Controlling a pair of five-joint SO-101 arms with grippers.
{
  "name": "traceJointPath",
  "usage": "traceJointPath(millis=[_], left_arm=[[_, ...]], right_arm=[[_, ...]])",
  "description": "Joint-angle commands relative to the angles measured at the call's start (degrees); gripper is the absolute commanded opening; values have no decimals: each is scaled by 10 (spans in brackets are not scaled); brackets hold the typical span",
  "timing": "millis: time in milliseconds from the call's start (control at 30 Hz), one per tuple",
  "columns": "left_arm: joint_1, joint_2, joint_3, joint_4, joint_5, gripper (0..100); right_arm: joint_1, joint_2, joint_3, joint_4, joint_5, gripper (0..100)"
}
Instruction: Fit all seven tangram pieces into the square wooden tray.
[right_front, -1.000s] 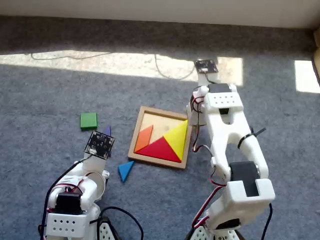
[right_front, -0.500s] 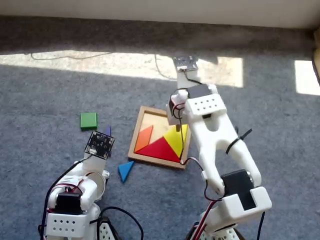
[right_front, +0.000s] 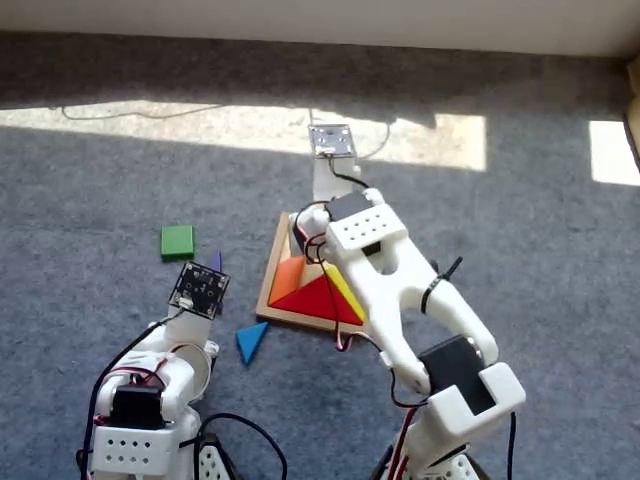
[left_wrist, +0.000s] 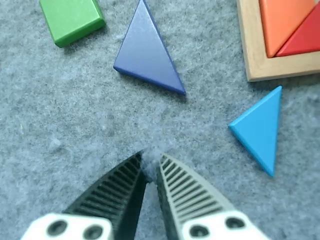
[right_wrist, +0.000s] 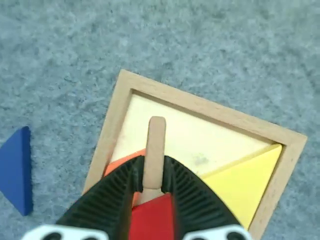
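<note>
Three pieces, orange (left_wrist: 285, 20), red (left_wrist: 305, 40) and yellow (right_wrist: 245, 185), lie in the square wooden tray (right_wrist: 200, 105) mid-carpet. Right gripper (right_wrist: 153, 165) pinches a thin tan piece (right_wrist: 156, 135) above it. Left gripper (left_wrist: 150, 162), jaws pressed together, empty, hovers near green square (left_wrist: 72, 19), dark blue triangle (left_wrist: 146, 50) and light blue triangle (left_wrist: 260, 127)

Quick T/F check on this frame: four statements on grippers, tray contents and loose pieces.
1. The right gripper holds a pale wooden piece over the tray. True.
2. The green square lies in the tray. False: it is on the carpet, outside the tray.
3. The red piece, orange piece and yellow piece lie in the tray. True.
4. The left gripper grips the light blue triangle. False: the triangle lies on the carpet, apart from the shut, empty gripper.
</note>
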Motion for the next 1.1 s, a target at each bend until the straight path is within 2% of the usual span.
traceJointPath(millis=[0,300,500,800,1067], left_arm=[[-7,-7,12,2,1,6],[-7,-7,12,2,1,6],[-7,-7,12,2,1,6],[-7,-7,12,2,1,6],[-7,-7,12,2,1,6]], right_arm=[[-12,-9,-5,-12,-8,9],[-32,-8,9,-12,-9,13],[-32,-8,24,-11,-9,107],[-29,-13,18,52,-6,112],[-38,-14,-26,50,-4,109]])
